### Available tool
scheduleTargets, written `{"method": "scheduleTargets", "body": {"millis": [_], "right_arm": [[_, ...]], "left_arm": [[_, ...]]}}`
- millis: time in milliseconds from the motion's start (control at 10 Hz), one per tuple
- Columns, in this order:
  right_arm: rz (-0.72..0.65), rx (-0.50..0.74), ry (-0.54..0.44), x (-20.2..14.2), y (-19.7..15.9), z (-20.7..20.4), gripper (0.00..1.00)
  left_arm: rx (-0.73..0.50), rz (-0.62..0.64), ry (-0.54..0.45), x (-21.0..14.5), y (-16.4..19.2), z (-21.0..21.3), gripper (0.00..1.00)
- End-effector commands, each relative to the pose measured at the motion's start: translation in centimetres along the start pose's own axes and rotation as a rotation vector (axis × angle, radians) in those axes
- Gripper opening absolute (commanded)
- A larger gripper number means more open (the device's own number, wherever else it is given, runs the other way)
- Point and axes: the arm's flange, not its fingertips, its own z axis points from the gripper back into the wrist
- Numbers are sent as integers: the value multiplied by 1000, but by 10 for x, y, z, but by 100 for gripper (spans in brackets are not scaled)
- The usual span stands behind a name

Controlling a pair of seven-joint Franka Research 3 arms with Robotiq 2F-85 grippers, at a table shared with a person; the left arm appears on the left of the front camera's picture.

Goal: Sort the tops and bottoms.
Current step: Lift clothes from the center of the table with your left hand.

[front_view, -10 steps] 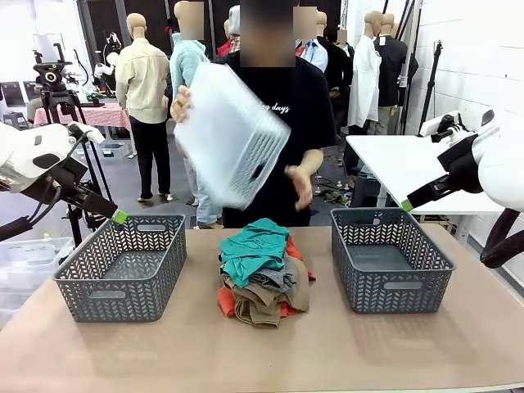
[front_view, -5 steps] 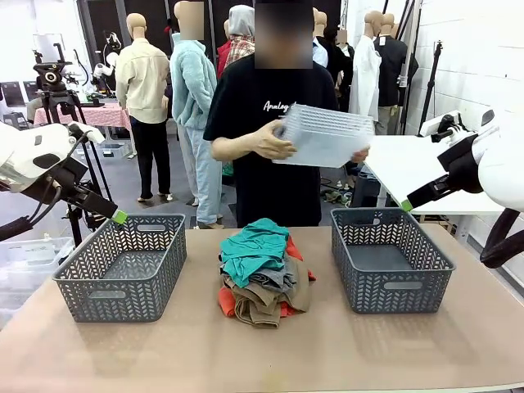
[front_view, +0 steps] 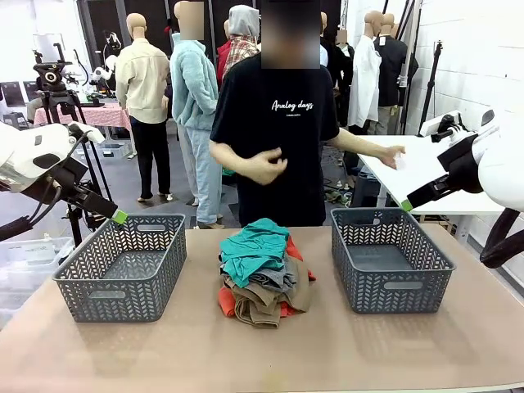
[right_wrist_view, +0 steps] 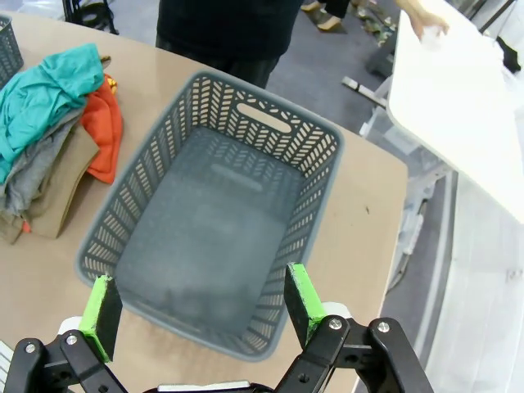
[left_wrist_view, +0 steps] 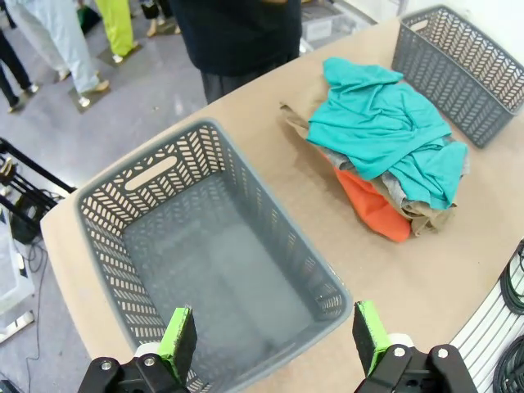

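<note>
The tops and bottoms lie in one pile mid-table: a teal garment point(front_view: 255, 246) on top, grey point(front_view: 276, 278) and khaki-tan point(front_view: 262, 303) beneath, orange point(front_view: 226, 301) poking out at the bottom. In the left wrist view the teal garment point(left_wrist_view: 385, 131) covers the orange one point(left_wrist_view: 372, 205). My left gripper point(left_wrist_view: 274, 315) hangs open above the left grey basket point(left_wrist_view: 270, 221); its green fingertip point(front_view: 120, 217) sits at that basket's far-left corner. My right gripper point(right_wrist_view: 201, 295) hangs open over the right grey basket point(right_wrist_view: 327, 188), the pile point(right_wrist_view: 41, 94) off to its side. Neither holds anything.
Both baskets point(front_view: 123, 299) point(front_view: 401, 295) are empty and flank the pile. A person in a black T-shirt stands at the far edge, one hand point(front_view: 393, 155) stretched to a white side table point(front_view: 417, 176) on the right. Bare tabletop lies in front of the pile.
The person swung a white crate from the left to the right and no longer holds it, one arm now reaching right. Both arms and the pile stayed still.
</note>
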Motion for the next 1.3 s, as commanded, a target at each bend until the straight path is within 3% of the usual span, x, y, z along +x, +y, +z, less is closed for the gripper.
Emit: {"method": "scheduleTargets", "body": {"millis": [0, 1200], "right_arm": [[1, 7, -10, 0, -1, -1, 100], [1, 7, -10, 0, -1, -1, 100]], "left_arm": [[-7, -2, -4, -1, 2, 1, 100], [-7, -2, -4, -1, 2, 1, 100]]}}
